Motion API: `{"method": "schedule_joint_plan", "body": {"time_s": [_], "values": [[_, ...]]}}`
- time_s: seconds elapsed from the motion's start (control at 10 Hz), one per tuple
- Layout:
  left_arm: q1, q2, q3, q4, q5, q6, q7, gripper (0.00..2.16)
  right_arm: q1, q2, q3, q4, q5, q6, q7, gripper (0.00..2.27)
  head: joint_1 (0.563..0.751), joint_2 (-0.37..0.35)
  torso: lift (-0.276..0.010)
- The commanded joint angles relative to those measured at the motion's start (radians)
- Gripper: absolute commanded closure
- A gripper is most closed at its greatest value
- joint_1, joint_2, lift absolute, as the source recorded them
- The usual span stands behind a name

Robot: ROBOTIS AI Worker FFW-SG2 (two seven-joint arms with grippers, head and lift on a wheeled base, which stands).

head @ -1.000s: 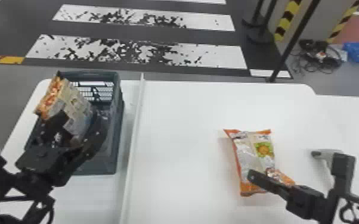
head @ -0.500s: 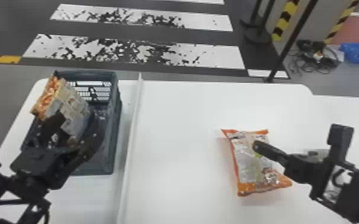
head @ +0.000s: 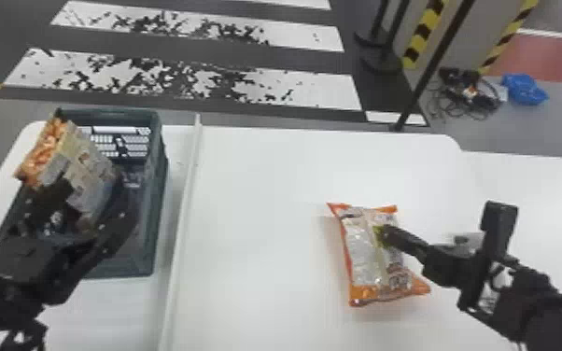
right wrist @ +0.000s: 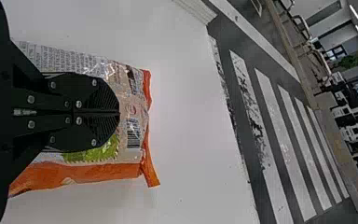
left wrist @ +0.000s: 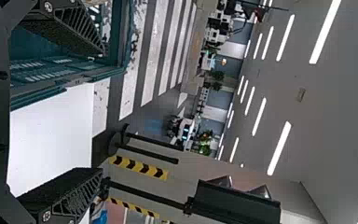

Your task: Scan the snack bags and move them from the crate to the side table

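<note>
- The snack bag (head: 373, 280) lies flat on the white table (head: 256, 210), in from the far and right edges; its barcode (right wrist: 133, 134) faces up, probably so a scanner can read it
- The right gripper (right wrist: 118, 113) is clenched on nothing, fingertips together over the bag's middle, perhaps to press it smooth; I cannot tell whether they touch it
- Near the bag, partly behind the right arm, a grey object (head: 469, 240) rests on the table, possibly the scanner
- A raised rail (head: 186, 186) runs from the table's far edge toward the near side, seemingly keeping crate and work area apart
- By the far left corner, the crate (head: 154, 224) holds another bag (head: 84, 163), tilted above its rim, which should make it easier to grasp
- The left gripper (left wrist: 101, 112) is released at the crate, fingers wide apart with nothing between them
</note>
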Motion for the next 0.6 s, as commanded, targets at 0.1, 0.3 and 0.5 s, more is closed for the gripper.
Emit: {"method": "schedule_joint_plan", "body": {"time_s": [0.1, 0.3, 0.5], "values": [[-0.006, -0.001, -0.005, 0.003, 0.0, 0.0, -0.002, 0.1, 0.025, 0.004, 0.003, 0.02, 0.007, -0.028, -0.013, 2.07, 0.695, -0.154, -0.087], [0.002, 0.0, -0.003, 0.004, 0.001, -0.009, -0.006, 0.1, 0.051, 0.006, -0.01, 0.02, 0.01, -0.034, -0.025, 2.07, 0.695, -0.166, -0.087], [0.005, 0.004, -0.002, 0.006, 0.005, -0.022, -0.009, 0.1, 0.091, 0.012, -0.027, 0.015, 0.01, -0.052, -0.025, 2.07, 0.695, -0.183, -0.087]]}}
